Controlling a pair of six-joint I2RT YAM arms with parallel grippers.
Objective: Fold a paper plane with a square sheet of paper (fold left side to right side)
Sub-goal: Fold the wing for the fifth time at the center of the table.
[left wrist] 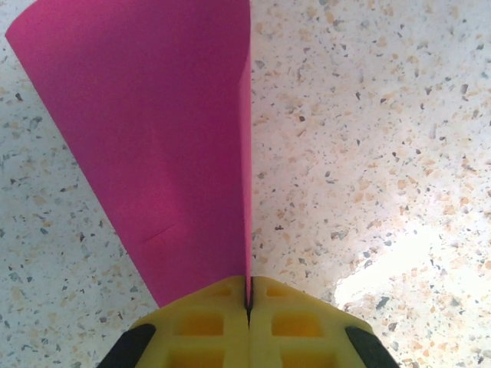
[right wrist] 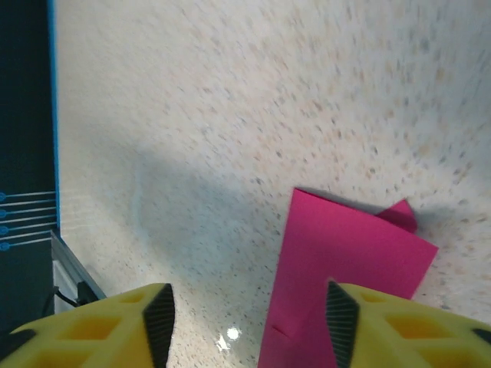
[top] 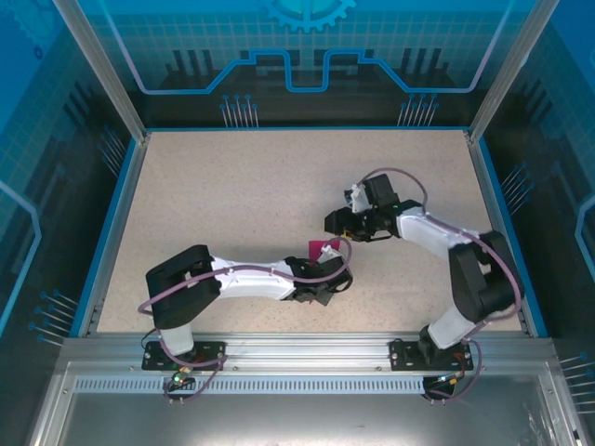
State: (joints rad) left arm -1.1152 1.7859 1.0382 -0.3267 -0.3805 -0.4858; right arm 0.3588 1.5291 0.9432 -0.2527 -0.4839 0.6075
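Heads up: your left jaws are clamped shut on the pink paper (left wrist: pixel 153 138), pinching it right at the near end. The sheet fans out ahead and to the left of them, over the speckled bench (left wrist: pixel 368 153). Your right jaws are wide open with nothing in them, and the paper sits just past one finger (right wrist: pixel 383 322).

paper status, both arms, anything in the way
Left gripper, jaws shut on the pink paper. Right gripper, jaws open, gripping nothing. In the way: only each other, close together over the table.
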